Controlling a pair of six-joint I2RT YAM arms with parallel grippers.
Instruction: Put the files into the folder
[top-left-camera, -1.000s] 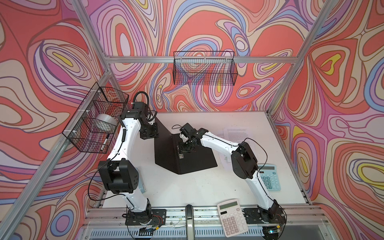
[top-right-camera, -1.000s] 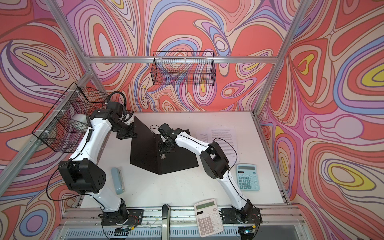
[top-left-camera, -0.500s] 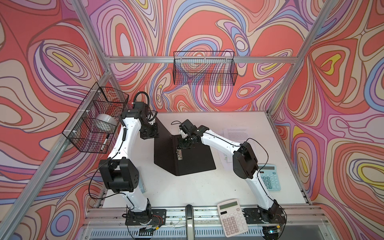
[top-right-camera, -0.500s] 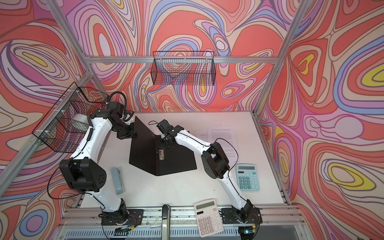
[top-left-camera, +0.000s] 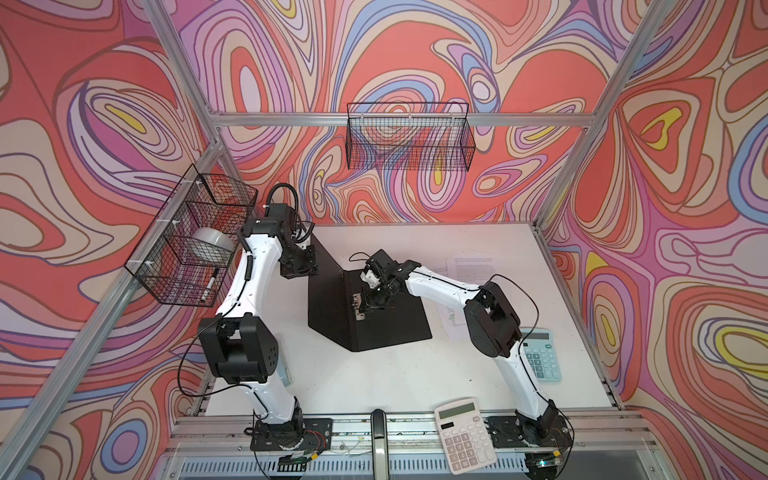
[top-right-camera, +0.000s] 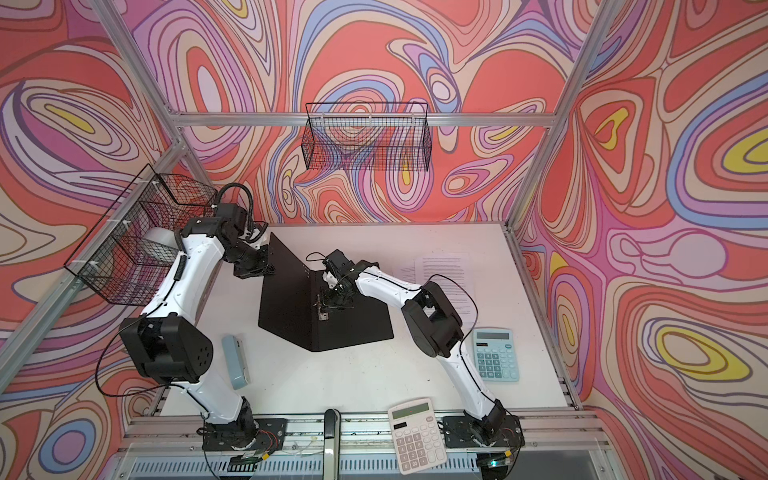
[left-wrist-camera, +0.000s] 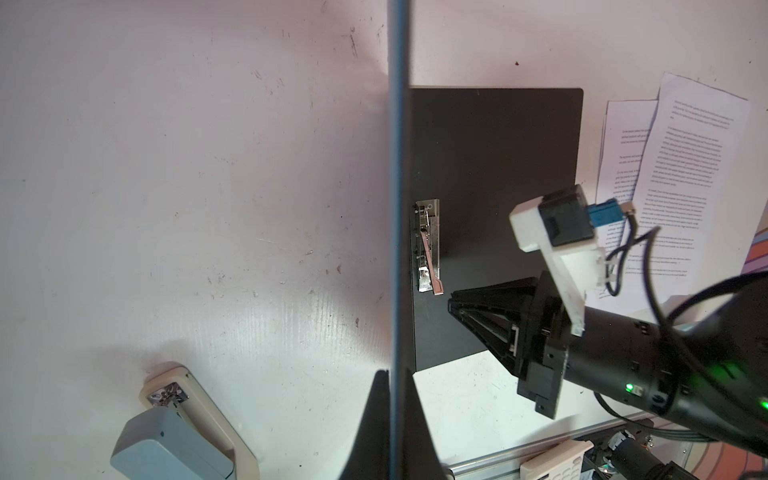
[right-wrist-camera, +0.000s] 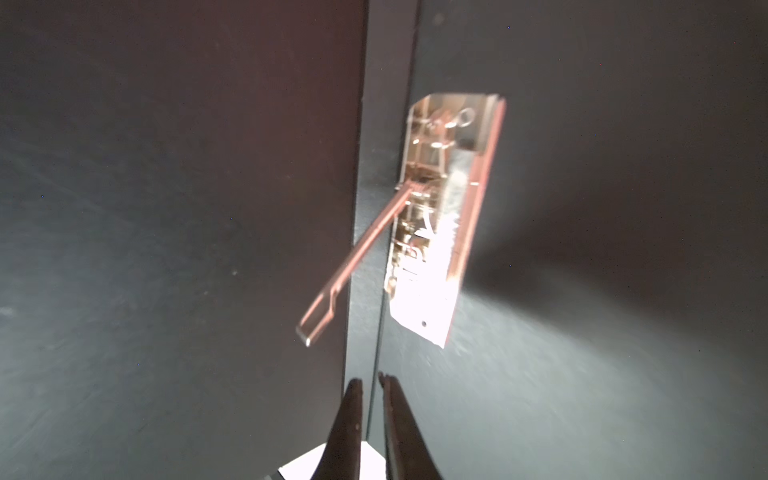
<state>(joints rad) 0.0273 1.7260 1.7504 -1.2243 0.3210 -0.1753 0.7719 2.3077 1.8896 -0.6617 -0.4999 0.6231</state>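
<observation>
ok so from the front: a white calculator (top-left-camera: 465, 436) sits over the front edge of the table (top-left-camera: 374, 382), partly on the metal rail. A teal calculator (top-left-camera: 540, 355) lies by the right edge, and a grey-blue gadget (top-right-camera: 235, 361) lies near the front left corner, half hidden by the left arm in a top view

The folder (top-left-camera: 386, 324) is in the middle of the table, open with the black inside showing. One cover lies flat and the other stands upright on the left side. The left gripper (left-wrist-camera: 394, 376) is clamped on the top edge of that upright cover. The right gripper (right-wrist-camera: 372, 380) hangs over the flat cover, close to the metal clip (right-wrist-camera: 444, 216) at the spine. Its jaws are almost together with just a sliver of gap and nothing between them. The clip's lever (right-wrist-camera: 353, 270) sticks up at an angle, clear of the tips

The files (top-left-camera: 473, 270) lie flat toward the far right of the table, beside the folder and partly under the right arm. One sheet shows green marks

Further back, a wire basket (top-left-camera: 191, 241) on the left wall holds a tape roll and a marker, and there's another basket (top-left-camera: 409, 137) on the back wall
</observation>
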